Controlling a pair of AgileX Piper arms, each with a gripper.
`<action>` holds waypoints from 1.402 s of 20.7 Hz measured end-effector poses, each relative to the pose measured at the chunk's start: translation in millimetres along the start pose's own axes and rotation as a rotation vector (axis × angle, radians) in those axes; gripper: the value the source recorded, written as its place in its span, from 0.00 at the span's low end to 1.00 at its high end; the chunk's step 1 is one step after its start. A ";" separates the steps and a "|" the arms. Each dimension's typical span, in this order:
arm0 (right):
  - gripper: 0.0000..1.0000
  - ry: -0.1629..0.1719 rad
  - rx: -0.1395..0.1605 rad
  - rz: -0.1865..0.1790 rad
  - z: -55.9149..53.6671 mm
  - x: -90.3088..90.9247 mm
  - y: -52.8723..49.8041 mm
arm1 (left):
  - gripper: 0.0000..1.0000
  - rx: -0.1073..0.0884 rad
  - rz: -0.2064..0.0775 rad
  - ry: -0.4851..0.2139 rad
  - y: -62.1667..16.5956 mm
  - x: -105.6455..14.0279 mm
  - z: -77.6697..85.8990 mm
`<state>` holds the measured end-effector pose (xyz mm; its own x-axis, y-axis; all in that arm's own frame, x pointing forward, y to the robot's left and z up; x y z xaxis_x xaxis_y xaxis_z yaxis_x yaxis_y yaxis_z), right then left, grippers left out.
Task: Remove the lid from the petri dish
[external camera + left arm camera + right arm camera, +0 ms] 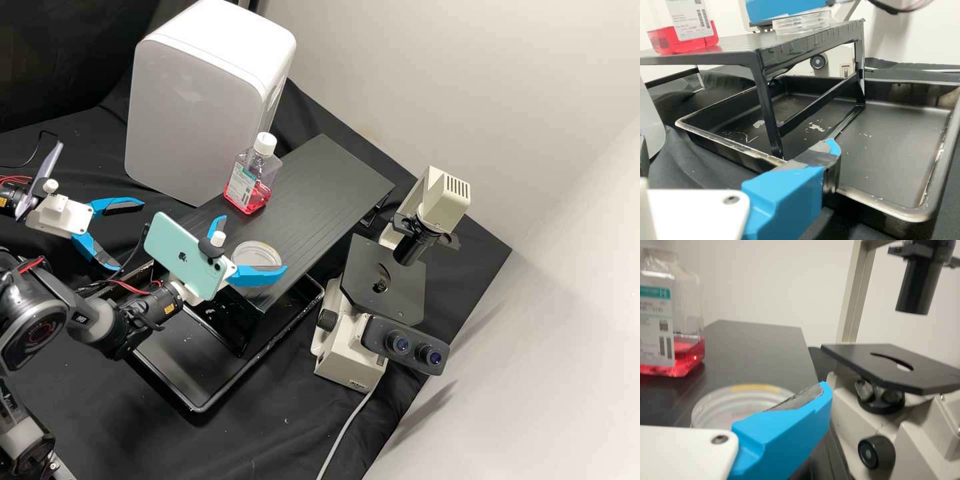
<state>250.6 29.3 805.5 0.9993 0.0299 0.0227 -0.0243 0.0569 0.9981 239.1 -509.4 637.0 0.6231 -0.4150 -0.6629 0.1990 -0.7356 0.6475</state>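
The lid (259, 252) is still sitting on the dish (707, 412), at the edge of the stand (327, 187). The right gripper (252, 244) is hanging open about it, not yet gripping. The left gripper (125, 233) is idling open and empty, well apart. Grasping and lifting are left to do.

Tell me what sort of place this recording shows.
Probably a biology laboratory bench: an inverted microscope stands beside a raised black shelf that carries a petri dish and a culture flask of red liquid.
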 end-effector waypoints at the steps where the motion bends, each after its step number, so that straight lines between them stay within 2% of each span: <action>1: 1.00 -0.007 -0.001 -0.008 1.7 -1.1 -1.8 | 1.00 0.000 0.000 0.000 0.0 0.0 0.0; 3: 1.00 -0.025 0.001 -0.020 5.1 -1.2 -5.2 | 1.00 0.000 0.000 0.000 0.0 0.0 0.0; 7: 1.00 -0.054 0.014 -0.010 9.0 -0.6 -5.8 | 1.00 0.001 0.000 -0.006 -0.1 0.6 2.1; 10: 1.00 -0.058 0.014 -0.010 9.6 -0.5 -6.1 | 1.00 0.001 0.000 -0.006 -0.1 0.6 2.1; 20: 1.00 -0.093 0.014 0.030 18.4 0.3 3.6 | 1.00 -0.001 0.000 -0.001 0.0 0.6 1.7; 24: 1.00 -0.084 0.015 0.049 16.6 -0.6 7.5 | 1.00 -0.001 0.000 -0.001 0.0 0.6 1.7; 29: 1.00 -0.082 0.015 0.050 16.4 -0.6 7.7 | 1.00 -0.001 0.000 -0.001 0.0 0.6 1.7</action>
<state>250.3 13.3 814.1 0.9958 -0.0499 0.0769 -0.0748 0.0428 0.9963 238.1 -510.6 635.9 0.6221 -0.4161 -0.6632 0.1997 -0.7347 0.6483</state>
